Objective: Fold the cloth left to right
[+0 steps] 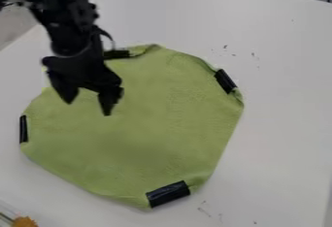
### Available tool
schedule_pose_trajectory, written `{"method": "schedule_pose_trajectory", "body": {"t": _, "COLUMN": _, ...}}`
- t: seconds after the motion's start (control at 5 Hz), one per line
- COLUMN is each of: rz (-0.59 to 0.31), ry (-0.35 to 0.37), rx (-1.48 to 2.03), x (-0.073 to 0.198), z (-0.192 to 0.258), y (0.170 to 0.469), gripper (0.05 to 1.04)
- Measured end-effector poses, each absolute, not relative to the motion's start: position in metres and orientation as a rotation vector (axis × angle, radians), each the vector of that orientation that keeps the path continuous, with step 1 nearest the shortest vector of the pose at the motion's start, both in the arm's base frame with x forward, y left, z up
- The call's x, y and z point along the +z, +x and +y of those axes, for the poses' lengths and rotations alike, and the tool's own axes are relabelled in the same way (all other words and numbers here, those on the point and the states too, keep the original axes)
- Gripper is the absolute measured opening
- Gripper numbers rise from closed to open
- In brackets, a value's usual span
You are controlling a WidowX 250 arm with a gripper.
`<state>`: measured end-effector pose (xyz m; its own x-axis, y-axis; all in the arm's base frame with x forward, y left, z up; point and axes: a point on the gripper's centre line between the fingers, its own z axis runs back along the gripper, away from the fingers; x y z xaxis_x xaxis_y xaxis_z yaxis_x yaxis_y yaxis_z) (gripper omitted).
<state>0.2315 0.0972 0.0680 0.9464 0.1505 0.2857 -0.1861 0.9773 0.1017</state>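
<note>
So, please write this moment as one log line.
green cloth with black edge strips: spread out | black two-finger gripper: open, above cloth | fold: not made

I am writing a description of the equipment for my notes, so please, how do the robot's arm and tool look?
The arm is black, built from chunky, uneven segments, with a thin, dark, cable-like loop curving out at one side. The tool is also black: a broad body with two thick fingers narrowing toward their tips. I can make out no markings on it.
</note>
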Motion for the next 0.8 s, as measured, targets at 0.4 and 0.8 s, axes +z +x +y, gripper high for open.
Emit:
{"method": "schedule_pose_trajectory", "body": {"t": 0.4, "rz": -0.242, "ry": 0.190, "rx": 0.230, "x": 0.068, "z": 0.146, "y": 0.211, "gripper": 1.000}}
{"method": "schedule_pose_trajectory", "body": {"t": 0.8, "rz": -0.162, "ry": 0.185, "rx": 0.311, "x": 0.035, "z": 0.172, "y": 0.182, "gripper": 1.000}}
